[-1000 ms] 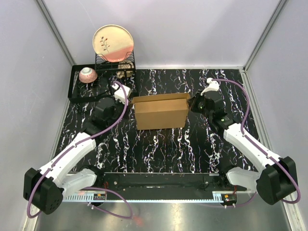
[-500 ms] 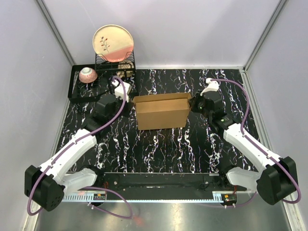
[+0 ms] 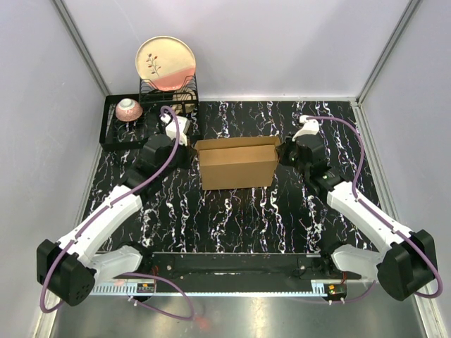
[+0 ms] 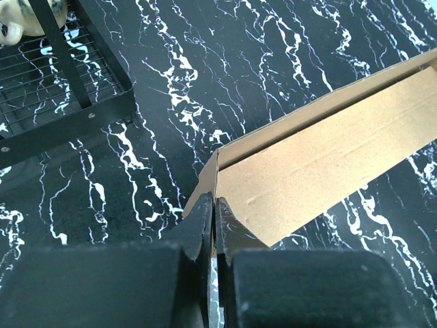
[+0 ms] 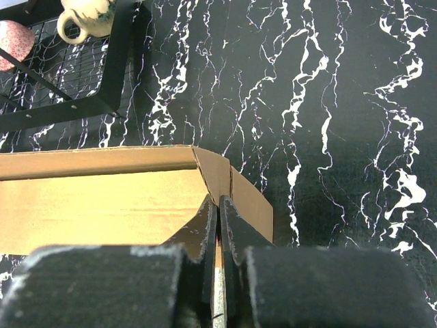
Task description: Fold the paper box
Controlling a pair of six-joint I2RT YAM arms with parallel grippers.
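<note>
Left gripper now farther along, at the left end of the paper box, box mid-table, right gripper at its right end, left wrist view, left fingers pinching box's end flap, right wrist view, right fingers pinching opposite flap

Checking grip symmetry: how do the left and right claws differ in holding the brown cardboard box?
The left claw pinches the left end flap of the plain brown cardboard box; the right claw pinches its right end flap. The left claw works close to the black wire dish rack; the right claw is far from that rack. Both are shut on thin cardboard edges.
</note>
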